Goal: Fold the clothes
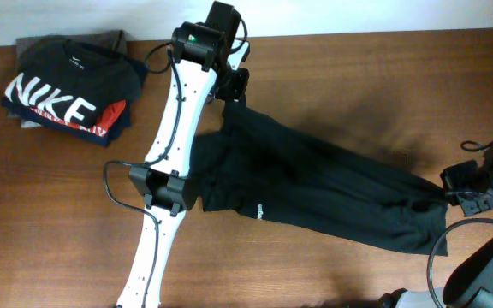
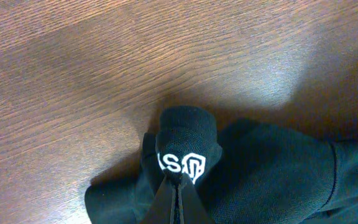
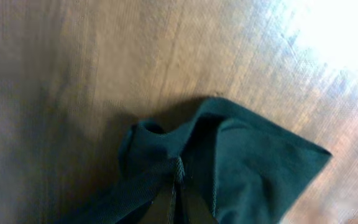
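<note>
The black top (image 1: pixel 315 184) lies stretched across the wooden table from upper middle to lower right, with a tiny white logo (image 1: pixel 260 210) on its near edge. My left gripper (image 1: pixel 232 96) is shut on the top's far left end; the left wrist view shows the fingers (image 2: pixel 179 183) pinching a bunched fold of black fabric (image 2: pixel 272 174) with a white print. My right gripper (image 1: pixel 454 195) is shut on the top's right end; the right wrist view shows the fingers (image 3: pixel 176 186) pinching a puckered corner of the fabric (image 3: pixel 247 168).
A folded pile topped by a black "NIKE" T-shirt (image 1: pixel 67 81) sits at the far left corner of the table (image 1: pixel 58 197). The left arm (image 1: pixel 174 128) reaches across the table's left middle, partly over the top's left edge.
</note>
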{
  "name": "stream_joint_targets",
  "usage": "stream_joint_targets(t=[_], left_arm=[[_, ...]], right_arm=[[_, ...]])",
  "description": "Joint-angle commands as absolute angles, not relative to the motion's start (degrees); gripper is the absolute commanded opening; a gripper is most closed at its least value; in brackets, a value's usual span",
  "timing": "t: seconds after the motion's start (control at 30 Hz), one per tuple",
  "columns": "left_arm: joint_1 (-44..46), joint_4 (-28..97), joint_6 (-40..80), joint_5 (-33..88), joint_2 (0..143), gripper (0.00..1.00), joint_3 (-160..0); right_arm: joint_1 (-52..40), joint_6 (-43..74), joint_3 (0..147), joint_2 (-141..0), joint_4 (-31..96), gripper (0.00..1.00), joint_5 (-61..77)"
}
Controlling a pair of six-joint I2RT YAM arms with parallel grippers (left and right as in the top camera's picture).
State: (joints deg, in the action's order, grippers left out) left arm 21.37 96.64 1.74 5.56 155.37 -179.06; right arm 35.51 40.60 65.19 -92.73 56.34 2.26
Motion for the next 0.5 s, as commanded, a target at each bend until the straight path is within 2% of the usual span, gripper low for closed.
stream_joint_targets(t=[0.0,0.13,0.47], left_arm=[[21.1,96.7,2.3,5.3,153.3,0.0,-179.3],[21.1,96.7,2.3,5.3,151.4,0.0,-174.8],[20.8,96.7,2.0,5.7,140.4,0.0,-151.5]], right_arm=[[36.1,41.6,65.3,-91.6,57.8,0.04,1.7],[36.1,41.6,65.3,-91.6,59.0,0.04,1.6],[36.1,41.6,65.3,-91.6,60.7,0.04,0.2]])
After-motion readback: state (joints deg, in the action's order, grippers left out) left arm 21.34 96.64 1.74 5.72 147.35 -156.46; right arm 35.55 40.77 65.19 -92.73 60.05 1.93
